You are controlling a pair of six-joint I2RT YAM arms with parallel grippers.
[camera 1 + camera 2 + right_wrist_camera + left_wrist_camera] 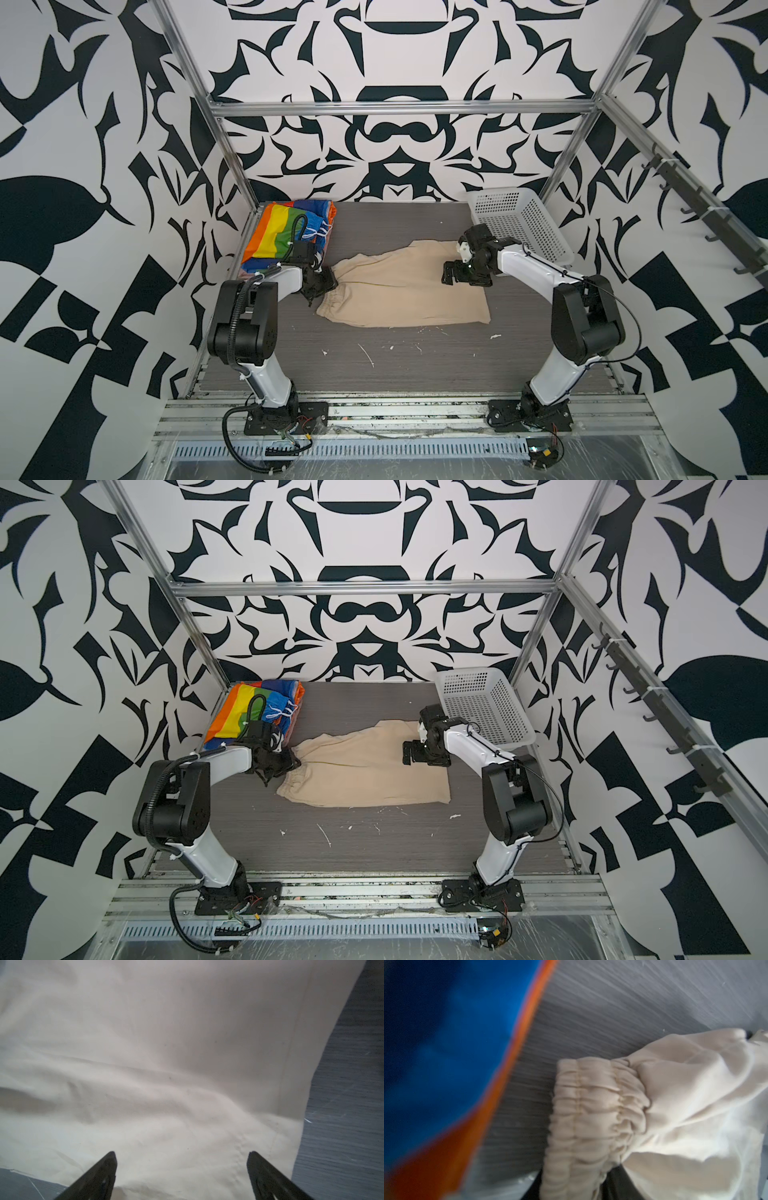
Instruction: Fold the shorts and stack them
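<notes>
- The beige shorts (399, 286) lie spread mostly flat on the grey table (415, 361), with the waistband end toward my left arm and the leg ends toward my right.
- My left end effector (323, 286) sits at the far corner of those shorts' waistband (591, 1105), closing on the gathered elastic. My left wrist view shows the elastic bunched up and between my jaws.
- My right end effector (180, 1167) hangs just above the leg end of the beige shorts, jaws spread wide, holding nothing.
- The rainbow-striped shorts (278, 232) lie folded beyond the waistband end of the beige shorts.
- A white perforated basket (519, 220) stands beyond their leg end.
</notes>
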